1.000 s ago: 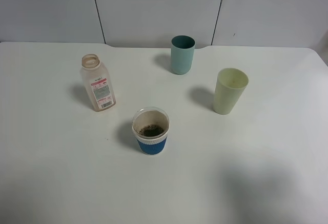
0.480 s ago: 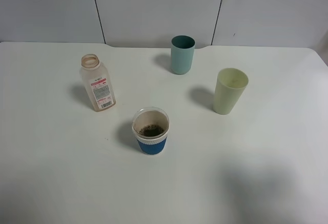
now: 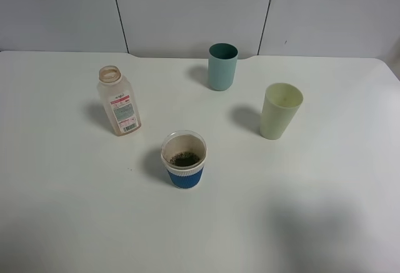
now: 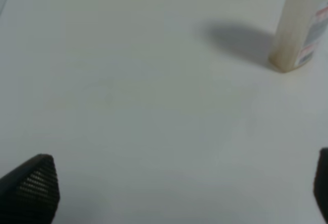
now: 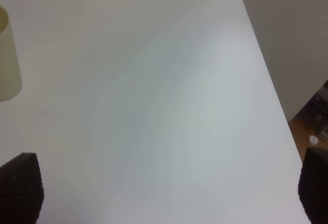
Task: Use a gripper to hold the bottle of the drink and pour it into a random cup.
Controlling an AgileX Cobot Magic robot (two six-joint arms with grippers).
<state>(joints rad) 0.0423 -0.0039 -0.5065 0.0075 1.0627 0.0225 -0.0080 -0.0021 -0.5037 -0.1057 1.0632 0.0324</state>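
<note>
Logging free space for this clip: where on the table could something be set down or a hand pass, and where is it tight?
The white table is bare along its near edge, below the blue-sleeved cup, and on the far left beyond the clear labelled bottle. The right edge past the pale green tumbler is bare too. The middle is busiest, among those three and the teal tumbler, though gaps separate them.

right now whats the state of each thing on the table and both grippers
bottle: upright, capless, nearly empty, not held
blue-sleeved cup: upright, dark drink at the bottom
teal tumbler: upright, contents not visible
pale green tumbler: upright, looks empty
left gripper: open, holding nothing
right gripper: open, holding nothing
</note>
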